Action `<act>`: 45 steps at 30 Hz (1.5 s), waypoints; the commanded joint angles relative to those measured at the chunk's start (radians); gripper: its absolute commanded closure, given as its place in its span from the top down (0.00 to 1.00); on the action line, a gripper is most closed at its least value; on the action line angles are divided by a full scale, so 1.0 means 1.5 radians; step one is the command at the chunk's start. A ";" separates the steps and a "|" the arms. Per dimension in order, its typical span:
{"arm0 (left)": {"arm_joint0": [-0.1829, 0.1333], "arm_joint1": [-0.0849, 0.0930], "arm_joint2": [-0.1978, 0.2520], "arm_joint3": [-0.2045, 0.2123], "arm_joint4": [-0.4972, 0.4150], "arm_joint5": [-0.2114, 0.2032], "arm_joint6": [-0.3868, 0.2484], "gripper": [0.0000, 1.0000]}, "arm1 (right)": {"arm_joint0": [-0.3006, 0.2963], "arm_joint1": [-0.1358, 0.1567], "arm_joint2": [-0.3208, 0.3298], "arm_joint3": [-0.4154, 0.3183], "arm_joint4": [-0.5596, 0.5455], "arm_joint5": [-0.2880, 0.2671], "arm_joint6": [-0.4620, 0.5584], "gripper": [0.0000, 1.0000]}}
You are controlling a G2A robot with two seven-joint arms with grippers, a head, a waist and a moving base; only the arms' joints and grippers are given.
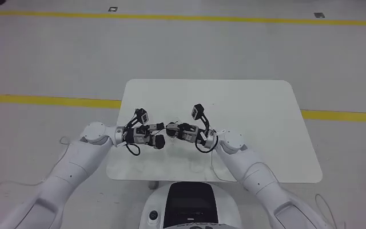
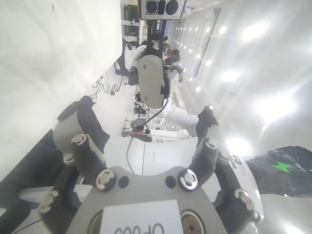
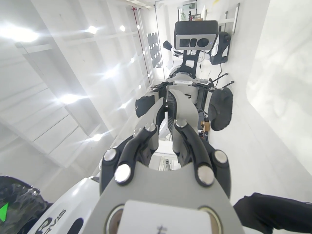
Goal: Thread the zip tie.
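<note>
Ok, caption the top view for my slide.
Above the white table, the open left gripper faces the shut right gripper, tips close together.

A white sticker [image 2: 141, 218] with dark characters, cut by the lower frame edge, sits on the base of the left tool [image 2: 141, 112]. Mid-frame in the right wrist view, that tool's base shows a small white printed label [image 3: 184, 82], barely legible.

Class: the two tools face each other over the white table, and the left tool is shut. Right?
No. The left tool is open, its fingers spread wide apart, as the left wrist view shows. The rest holds.
</note>
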 commanded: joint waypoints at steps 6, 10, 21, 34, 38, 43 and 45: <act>0.009 0.003 -0.010 -0.009 0.007 -0.001 0.002 0.61 | -0.014 0.006 0.005 -0.026 -0.035 0.017 -0.030 0.00; 0.012 0.004 -0.014 -0.013 0.011 0.000 0.006 0.38 | -0.018 0.010 0.007 -0.034 -0.051 0.025 -0.040 0.00; 0.023 0.006 -0.027 -0.022 0.023 -0.002 0.027 0.03 | -0.024 0.016 0.010 -0.047 -0.066 0.036 -0.030 0.00; 0.030 0.005 -0.035 -0.027 0.023 -0.003 0.026 0.21 | -0.020 0.018 0.004 -0.044 -0.058 0.037 -0.015 0.00; 0.031 0.005 -0.037 -0.027 0.022 -0.003 0.022 0.25 | -0.019 0.018 0.003 -0.043 -0.054 0.037 -0.013 0.00; 0.032 0.004 -0.039 -0.027 0.023 -0.002 0.020 0.19 | -0.018 0.019 0.000 -0.043 -0.052 0.034 -0.005 0.00; 0.033 0.004 -0.040 -0.026 0.023 -0.003 0.019 0.17 | -0.018 0.019 0.000 -0.042 -0.052 0.034 -0.004 0.00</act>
